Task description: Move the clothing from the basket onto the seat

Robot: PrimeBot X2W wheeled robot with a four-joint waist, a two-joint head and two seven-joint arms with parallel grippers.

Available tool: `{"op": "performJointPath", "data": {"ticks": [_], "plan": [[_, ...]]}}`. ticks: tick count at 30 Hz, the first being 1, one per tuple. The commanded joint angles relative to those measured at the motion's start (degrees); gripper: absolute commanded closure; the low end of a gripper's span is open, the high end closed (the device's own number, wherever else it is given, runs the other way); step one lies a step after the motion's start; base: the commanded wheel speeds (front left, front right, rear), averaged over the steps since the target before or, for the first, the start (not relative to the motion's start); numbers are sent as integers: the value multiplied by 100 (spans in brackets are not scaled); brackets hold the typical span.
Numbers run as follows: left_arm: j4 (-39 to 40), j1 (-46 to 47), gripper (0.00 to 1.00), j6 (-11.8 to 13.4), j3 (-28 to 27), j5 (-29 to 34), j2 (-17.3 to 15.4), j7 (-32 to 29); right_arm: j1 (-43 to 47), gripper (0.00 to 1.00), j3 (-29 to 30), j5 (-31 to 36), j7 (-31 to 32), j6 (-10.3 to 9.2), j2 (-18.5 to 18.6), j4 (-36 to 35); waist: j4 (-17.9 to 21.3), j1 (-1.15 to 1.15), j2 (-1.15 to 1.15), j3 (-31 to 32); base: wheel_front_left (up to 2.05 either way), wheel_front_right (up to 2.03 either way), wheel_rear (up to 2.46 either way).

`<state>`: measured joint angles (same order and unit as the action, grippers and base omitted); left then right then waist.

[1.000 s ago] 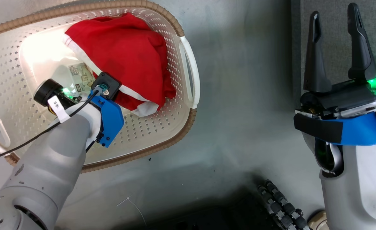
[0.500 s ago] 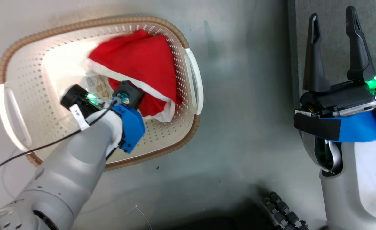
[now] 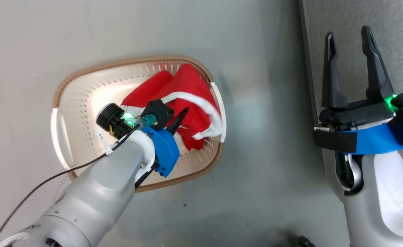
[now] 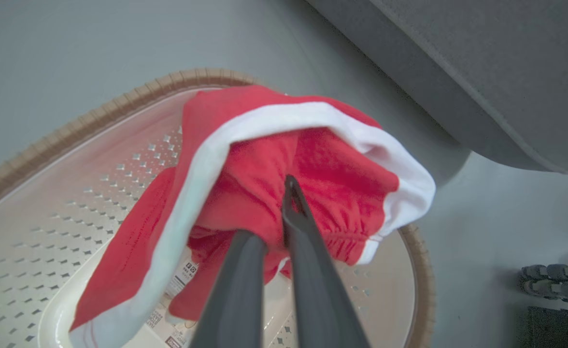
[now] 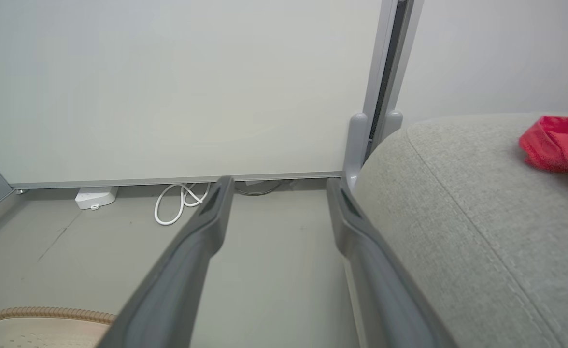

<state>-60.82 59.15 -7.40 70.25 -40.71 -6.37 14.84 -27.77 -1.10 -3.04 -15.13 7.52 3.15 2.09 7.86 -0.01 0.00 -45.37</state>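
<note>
clothing: bright red soft fabric garment with white trim [image 4: 245,188] bunched over oval cream perforated plastic basket with brown woven-look rim [image 3: 95,68], on grey floor [image 3: 256,171] | left claw [image 4: 272,217] pinched narrow on its red cloth | second red garment [image 5: 559,140] lies on light grey woven sofa seat [image 5: 458,217] | right claw [image 3: 348,32] wide, empty, near seat edge

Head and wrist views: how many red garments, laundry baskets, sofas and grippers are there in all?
Red garments: 2, the held garment and the sofa garment
Laundry basket: 1
Sofa: 1
Grippers: 2, left gripper shut on the held garment, right gripper open
Total: 6
</note>
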Motion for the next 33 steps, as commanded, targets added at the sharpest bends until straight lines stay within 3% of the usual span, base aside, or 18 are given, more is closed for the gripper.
{"op": "performJointPath", "data": {"ticks": [1,19,33], "plan": [[155,-48,100,-12,-110,7,-43,43,105,0,25,0,-2,-6,49,38,-151,1,0,346,0,0,0],[2082,-1031,100,200,-1740,1106,-437,38,673,0,17,-65,-2,-6,191,444,-471,1,0,1945,0,0,0],[3055,-1349,100,276,-2549,1665,-396,39,1208,0,12,-127,-2,-6,187,700,-527,1,0,3051,0,0,0]]}}
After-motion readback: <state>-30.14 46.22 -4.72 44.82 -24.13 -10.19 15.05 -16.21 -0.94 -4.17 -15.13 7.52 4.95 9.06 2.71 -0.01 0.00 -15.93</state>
